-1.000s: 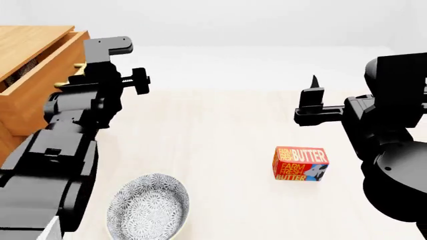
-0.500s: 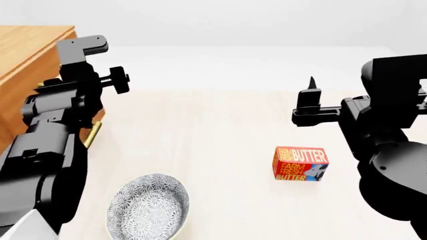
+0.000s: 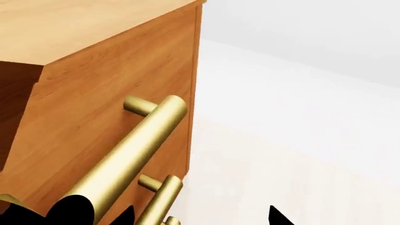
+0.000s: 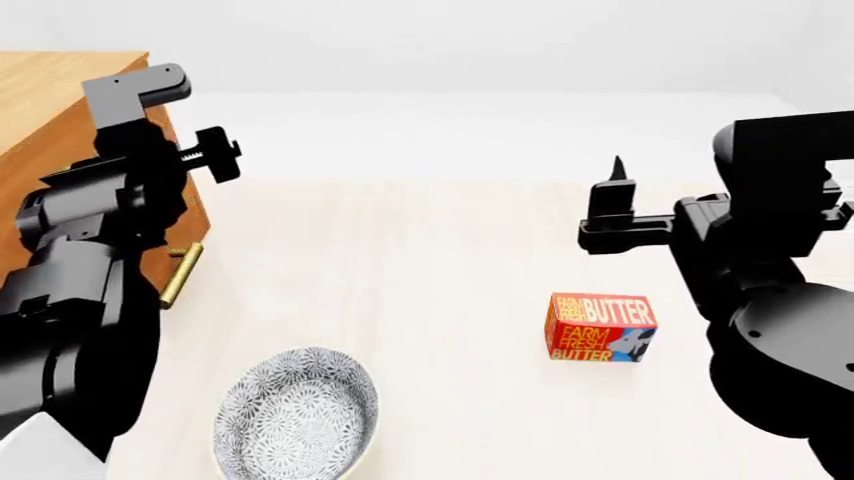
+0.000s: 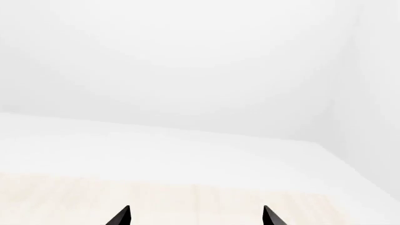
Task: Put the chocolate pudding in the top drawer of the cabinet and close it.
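1. Pale wood-look table [image 4: 427,260] with a plain white wall behind it, pretty bare setup.
2. From the head camera the cabinet [image 4: 54,120] sits at about 10 o'clock, orange-brown wood grain, partly hidden by the left arm.
3. The left wrist camera is right up against the cabinet front. The top drawer [image 3: 106,93] looks pushed in, its face in line with the cabinet edge as far as I can tell.
4. Its brass upper handle [image 3: 137,150] runs diagonally across that view. The lower handle [image 3: 159,197] shows just underneath.
5. The left gripper [image 3: 178,212] has its fingertips spread wide, so the jaws are apart and clamp nothing. The upper handle's near end sits right at one fingertip, but I can't tell if they touch.
6. The right gripper [image 5: 195,216] hangs over the table around 3 o'clock in the head view. Its two tips are wide apart with nothing between them.
7. A red "Farm Fresh Butter" box [image 4: 601,328] stands on the table at roughly 4 o'clock, below the right gripper and apart from it.
8. A patterned grey-white bowl [image 4: 296,412] is at about 7 o'clock, near the left arm.
9. The chocolate pudding doesn't show in any view, so I can't say where it is.
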